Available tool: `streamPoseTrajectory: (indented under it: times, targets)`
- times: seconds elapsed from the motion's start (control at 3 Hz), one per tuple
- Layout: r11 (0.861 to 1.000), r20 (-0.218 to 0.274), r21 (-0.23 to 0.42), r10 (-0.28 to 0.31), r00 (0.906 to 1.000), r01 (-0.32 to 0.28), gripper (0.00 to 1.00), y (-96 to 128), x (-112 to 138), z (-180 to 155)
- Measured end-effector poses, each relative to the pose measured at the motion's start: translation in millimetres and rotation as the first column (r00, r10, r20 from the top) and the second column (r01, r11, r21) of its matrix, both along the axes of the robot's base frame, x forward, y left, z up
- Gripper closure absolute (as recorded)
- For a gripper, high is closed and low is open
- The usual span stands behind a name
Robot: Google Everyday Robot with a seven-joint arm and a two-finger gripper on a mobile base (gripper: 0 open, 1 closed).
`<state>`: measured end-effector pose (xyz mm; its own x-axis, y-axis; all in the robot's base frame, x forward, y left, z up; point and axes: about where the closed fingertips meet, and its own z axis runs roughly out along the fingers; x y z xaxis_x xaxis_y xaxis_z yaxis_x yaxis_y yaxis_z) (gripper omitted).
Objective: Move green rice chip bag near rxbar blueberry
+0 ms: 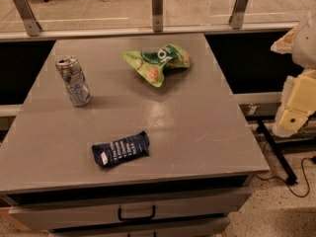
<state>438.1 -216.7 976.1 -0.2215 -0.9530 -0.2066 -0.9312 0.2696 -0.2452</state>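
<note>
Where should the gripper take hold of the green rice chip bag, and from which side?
Probably from above, on the green rice chip bag at its pinched middle: it lies flat and narrows there. The gripper sits off the right edge of the table.

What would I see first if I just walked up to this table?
The bright green rice chip bag far back on the table pops out. A silver can stands at left, the rxbar blueberry lies near the front, and the gripper hangs off the right edge.
</note>
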Motion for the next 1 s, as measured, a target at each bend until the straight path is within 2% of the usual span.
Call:
streamPoseTrajectory:
  times: [0.33, 0.67, 1.0]
  targets:
    - [1.000, 0.000, 0.000, 0.000, 1.0000, 0.000, 0.00, 0, 0, 0]
    - [0.998, 0.041, 0.069, -0.015, 0.9990, 0.012, 0.00, 8, 20, -4]
    - [0.982, 0.099, 0.180, 0.040, 0.9943, -0.058, 0.00, 33, 62, -16]
